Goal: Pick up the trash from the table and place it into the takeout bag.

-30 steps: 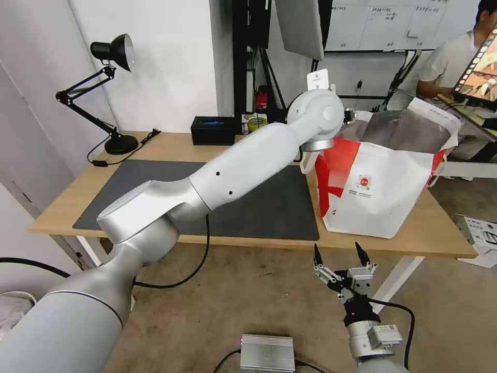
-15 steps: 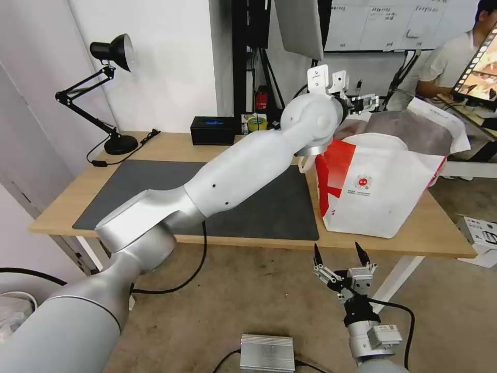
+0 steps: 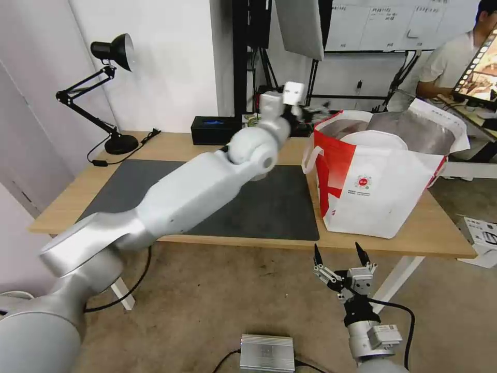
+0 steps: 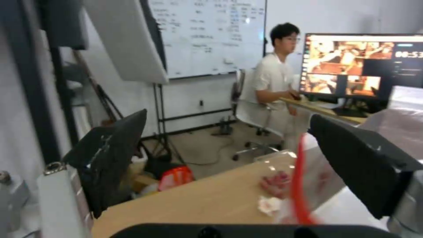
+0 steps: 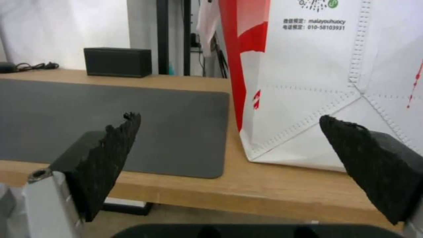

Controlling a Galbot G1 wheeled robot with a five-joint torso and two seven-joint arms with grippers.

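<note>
The takeout bag, white and red with a silvery lining, stands open on the right end of the table. My left gripper hovers open and empty just left of the bag's top rim, at the table's far edge. In the left wrist view, between the fingers, a clear tray with red bits and a crumpled white tissue lie on the wood beside the bag's red edge. My right gripper is held open in front of the table's front edge, facing the bag.
A dark grey mat covers the table's middle. A black box and a desk lamp stand along the back. On the floor are a grey metal box and a white carton.
My left arm has risen out of the bag's mouth and swung left, with the elbow dropping lower over the mat. The right arm has not moved.
</note>
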